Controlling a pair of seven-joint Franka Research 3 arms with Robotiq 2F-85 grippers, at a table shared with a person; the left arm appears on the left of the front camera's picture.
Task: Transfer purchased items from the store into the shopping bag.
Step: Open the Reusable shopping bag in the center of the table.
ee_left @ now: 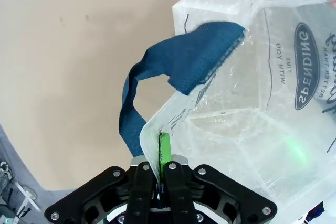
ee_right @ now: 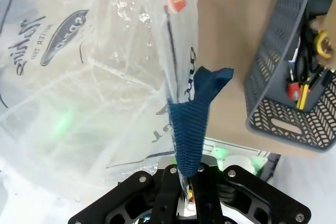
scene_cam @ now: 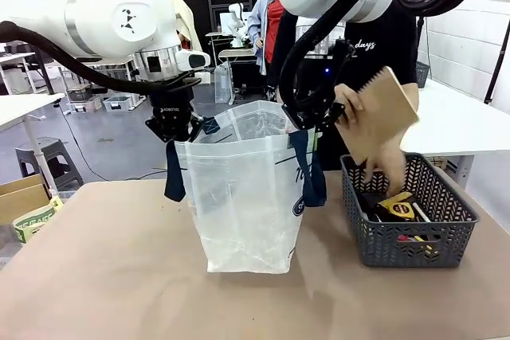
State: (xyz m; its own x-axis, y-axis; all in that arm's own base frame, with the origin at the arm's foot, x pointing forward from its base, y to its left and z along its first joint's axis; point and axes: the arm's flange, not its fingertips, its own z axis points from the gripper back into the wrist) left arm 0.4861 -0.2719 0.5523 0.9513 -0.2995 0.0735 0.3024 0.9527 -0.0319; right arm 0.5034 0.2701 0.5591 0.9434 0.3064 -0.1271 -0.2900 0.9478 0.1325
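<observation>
My left end effector (scene_cam: 170, 127) and right end effector (scene_cam: 309, 121) are clamped shut on the shopping bag (scene_cam: 239, 197) rim, holding it open; next I hold steady while basket (scene_cam: 406, 248) items (scene_cam: 396, 207) go in.

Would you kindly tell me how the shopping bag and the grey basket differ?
The shopping bag is translucent whitish plastic; the basket is dark grey lattice. The bag stands taller than the basket. The bag looks empty; the basket holds small items. Both rest on the table.
</observation>
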